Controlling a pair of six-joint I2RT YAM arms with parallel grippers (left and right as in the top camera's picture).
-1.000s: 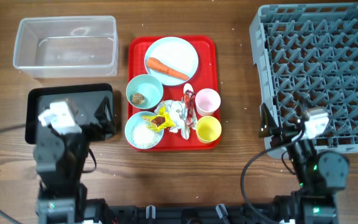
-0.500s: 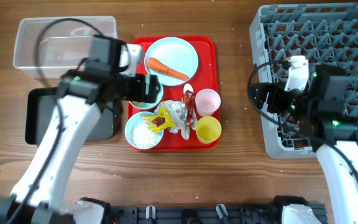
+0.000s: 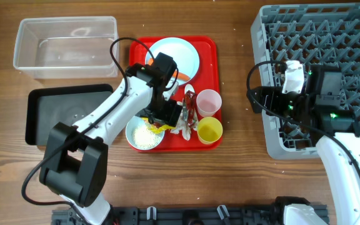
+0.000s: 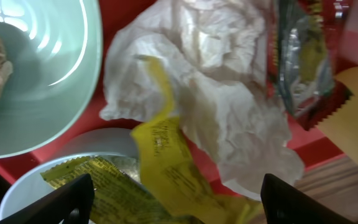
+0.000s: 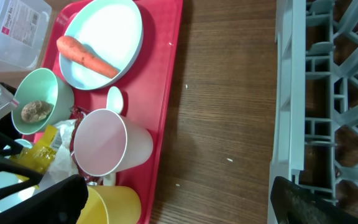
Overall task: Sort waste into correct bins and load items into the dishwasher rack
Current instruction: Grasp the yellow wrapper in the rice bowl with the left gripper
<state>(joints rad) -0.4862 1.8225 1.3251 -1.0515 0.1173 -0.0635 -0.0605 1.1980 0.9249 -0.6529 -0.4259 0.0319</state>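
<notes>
Yellow-green wrapper (image 4: 166,180), crumpled against the white tissue (image 4: 222,106) and red wrapper (image 4: 297,68) in the robot-side half of the red serving tray (image 3: 209,65). The left pincer (image 4: 179,202) hovers directly over this heap, fingers spread wide and nothing grasped, so the waste-sorting step appears to be in hand. The next move likely calls for lowering, clenching on the wrapper alone, and carrying it to a bin left of the tray. The right pincer (image 5: 182,202), likewise released and empty, hangs at the left edge of the grey rack right of the tray.
</notes>
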